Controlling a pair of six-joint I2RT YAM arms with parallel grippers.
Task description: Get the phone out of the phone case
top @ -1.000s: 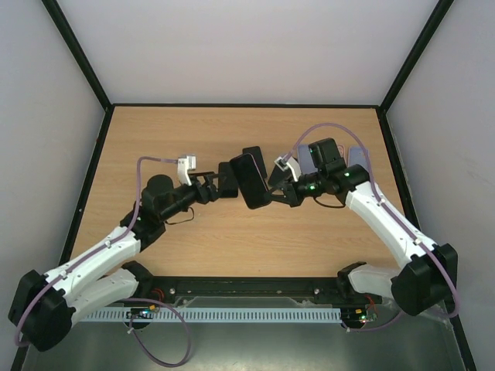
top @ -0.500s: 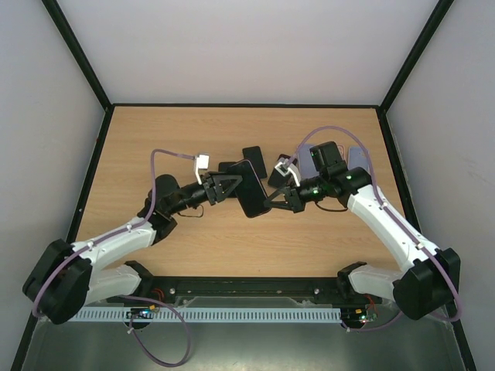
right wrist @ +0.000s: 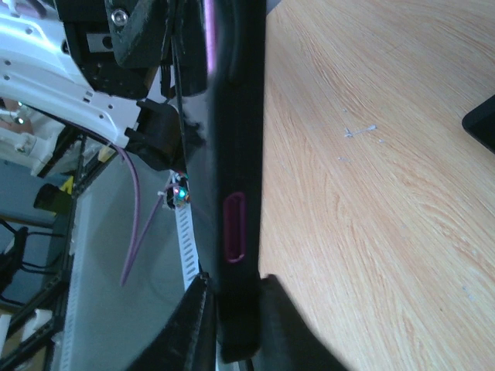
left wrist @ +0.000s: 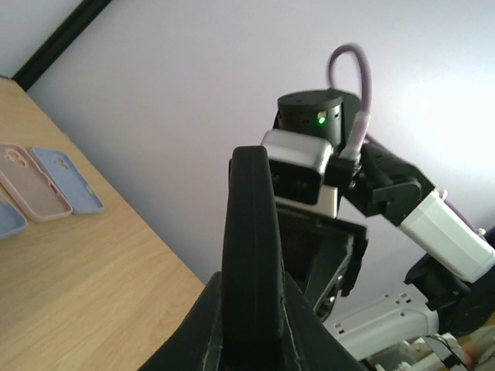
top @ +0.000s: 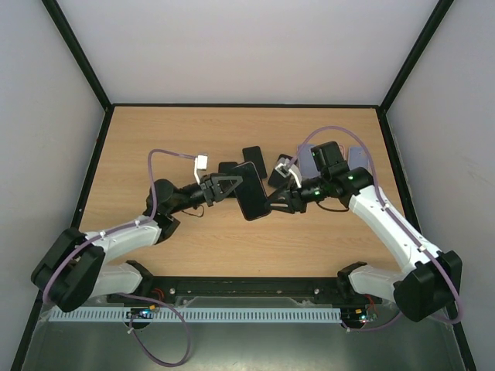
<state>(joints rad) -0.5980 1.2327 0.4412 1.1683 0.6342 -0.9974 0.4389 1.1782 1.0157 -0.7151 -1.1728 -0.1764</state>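
Note:
The phone (top: 251, 199), in its black phone case with a purple side button (right wrist: 234, 228), hangs edge-on above the middle of the table between both arms. My left gripper (top: 236, 185) is shut on its left end; in the left wrist view both fingers press the case (left wrist: 251, 232) at the gripper (left wrist: 251, 313). My right gripper (top: 271, 202) straddles the opposite end. In the right wrist view its jaws (right wrist: 236, 309) flank the phone (right wrist: 232, 116), with a thin gap on the left side, so they are slightly open.
A second black phone (top: 254, 161) and a dark flat item (top: 277, 174) lie on the table behind the grippers. Pale cases (top: 357, 158) lie at the right, seen as a pink case (left wrist: 31, 182) and a blue case (left wrist: 66, 179). Black frame rails border the table.
My left gripper moved right onto the phone and shut on it. The right gripper's jaws eased slightly apart around the other end. The phone shifted a little toward the near side.

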